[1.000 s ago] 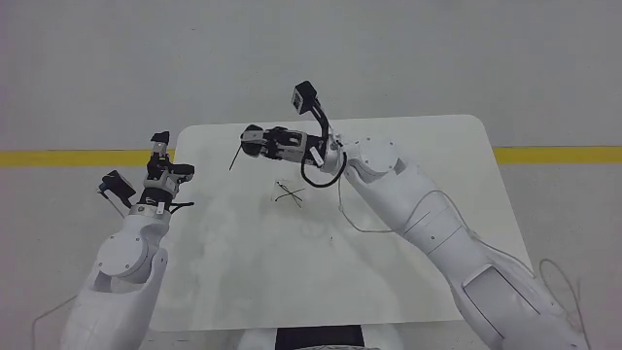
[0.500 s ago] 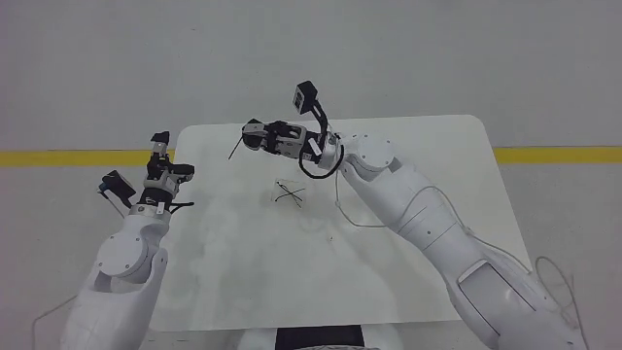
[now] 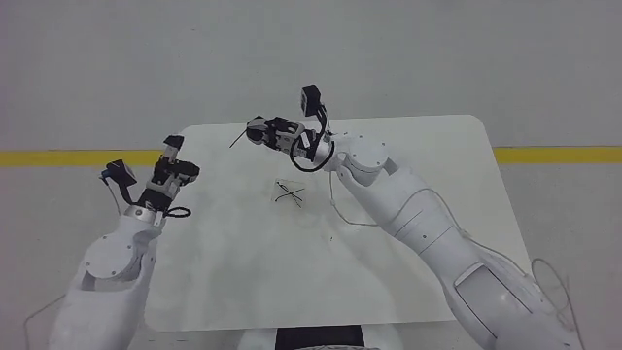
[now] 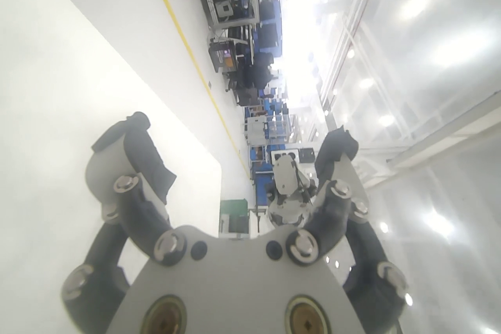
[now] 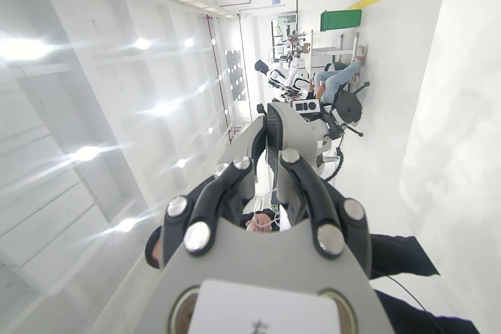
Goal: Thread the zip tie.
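— What is lying under the arms?

— A white table (image 3: 428, 253) is stretching out beneath both sets of jaws, its rounded left corner sitting just beside the left ones.

— What is the right arm doing?

— The right gripper (image 3: 257, 132) is hanging over the far left part of the table. Its jaws are pressing together on a thin black zip tie (image 3: 237, 141). In its own wrist view the two fingers (image 5: 297, 134) are lying flat against each other.

— And the left?

— The left gripper (image 3: 175, 156) is hovering at the table's left edge, well apart from the right jaws. Its jaws are standing wide, with the dark fingertips (image 4: 135, 122) spreading far from each other.

— Where exactly is the zip tie sitting?

— It is sticking out of the tip of the closed right jaws and slanting away from them, toward the side where the left jaws are waiting. Its free end is not touching the table.

— Is anything smaller lying about?

— A few loose ties (image 3: 288, 193) are lying crossed on the table, near the right jaws on the robot's side of them and well apart from the left jaws.
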Robot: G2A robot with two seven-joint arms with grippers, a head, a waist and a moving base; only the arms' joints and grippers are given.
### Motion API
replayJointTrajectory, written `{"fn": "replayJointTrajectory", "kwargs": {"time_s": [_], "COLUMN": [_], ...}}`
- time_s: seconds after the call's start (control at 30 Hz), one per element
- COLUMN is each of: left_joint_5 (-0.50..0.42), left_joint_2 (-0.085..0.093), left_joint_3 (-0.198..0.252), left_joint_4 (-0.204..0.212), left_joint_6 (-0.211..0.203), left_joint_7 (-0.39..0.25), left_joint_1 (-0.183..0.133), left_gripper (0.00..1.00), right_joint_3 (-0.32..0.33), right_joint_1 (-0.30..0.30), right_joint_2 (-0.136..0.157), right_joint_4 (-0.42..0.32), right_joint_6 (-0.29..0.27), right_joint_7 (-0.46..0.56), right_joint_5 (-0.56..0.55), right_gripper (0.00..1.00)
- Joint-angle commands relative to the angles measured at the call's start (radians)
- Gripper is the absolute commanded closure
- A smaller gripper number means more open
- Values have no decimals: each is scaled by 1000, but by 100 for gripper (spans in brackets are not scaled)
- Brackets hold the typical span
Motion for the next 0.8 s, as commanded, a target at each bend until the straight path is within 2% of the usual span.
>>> {"fn": "replayJointTrajectory", "kwargs": {"time_s": [0.0,0.27,0.3,0.37,0.4,0.53,0.67,0.77], "left_joint_5": [33,52,111,251,297,463,604,651], "left_joint_2": [1,2,3,5,4,4,12,17], "left_joint_3": [-5,-5,-6,-2,4,29,58,74], "left_joint_4": [2,0,1,14,16,-7,-19,-20], "left_joint_6": [-13,-20,-46,-136,-149,-149,-149,-149], "left_joint_7": [11,15,25,72,97,193,293,330], "left_joint_1": [-1,-4,-7,-8,-10,-13,-10,-10], "left_gripper": [0,0,0,0,0,0,0,0], "right_joint_3": [0,0,-1,3,6,8,9,9], "right_joint_1": [0,-8,-11,-15,-18,-13,5,5], "right_joint_2": [0,0,1,2,2,3,3,3], "right_joint_4": [0,-7,-14,-27,-33,-58,-81,-81], "right_joint_6": [-1,2,11,37,49,136,277,277], "right_joint_7": [1,-9,-17,-45,-58,-105,-137,-137], "right_joint_5": [0,-8,-22,-53,-57,-116,-166,-166], "right_gripper": [100,100,100,100,100,100,100,100]}}
